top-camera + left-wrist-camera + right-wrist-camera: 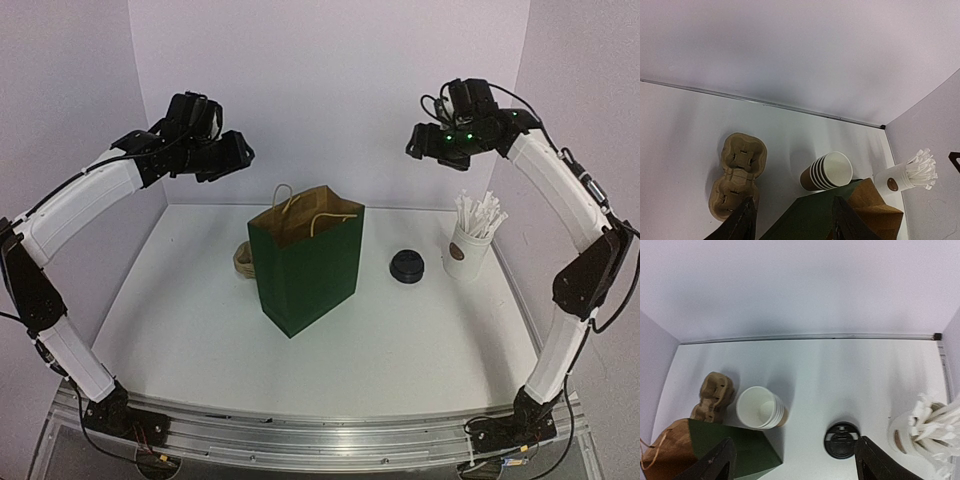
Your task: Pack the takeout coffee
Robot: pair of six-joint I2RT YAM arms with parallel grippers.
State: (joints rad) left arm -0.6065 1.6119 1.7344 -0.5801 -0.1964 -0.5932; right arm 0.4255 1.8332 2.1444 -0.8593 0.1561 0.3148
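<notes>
Pale lilac walls (330, 90) enclose a white table (420, 350). At its centre stands an open green paper bag (305, 270) with a kraft lining and cord handles.

**Grippers.** The left gripper (795, 220) and right gripper (795, 465) hang high over the far corners. Each has its fingers spread with nothing between them.

**Task item.** No finished takeout coffee is visible. A black dome lid (407, 266) rests on the table just right of the bag. Only black shows, so there is no cup beneath it. The bag's contents are hidden.

**Step in hand (judged).** The step is an approach to the lid from the right side.
- Descend vertically over the dome, centred, with the jaws wide enough to clear its rim.
- Close gently, since thin plastic flexes.
- Keep clear of the white cup of wrapped sticks (468, 252) to its right and the bag wall to its left. The bag is light and likely to tip if nudged.
- Lower anything entering the bag through the middle of the mouth, between the handles.

**Count.**
- One bag.
- One black lid; whether it is stacked cannot be told.
- One stack of lidless brown cups (827, 172) standing upright behind the bag, with four rims showing.
- One pulp cup carrier (737, 172) at the far left, with two wells visible.
- One white cup, its sticks too many to count.
- Two arms.
</notes>
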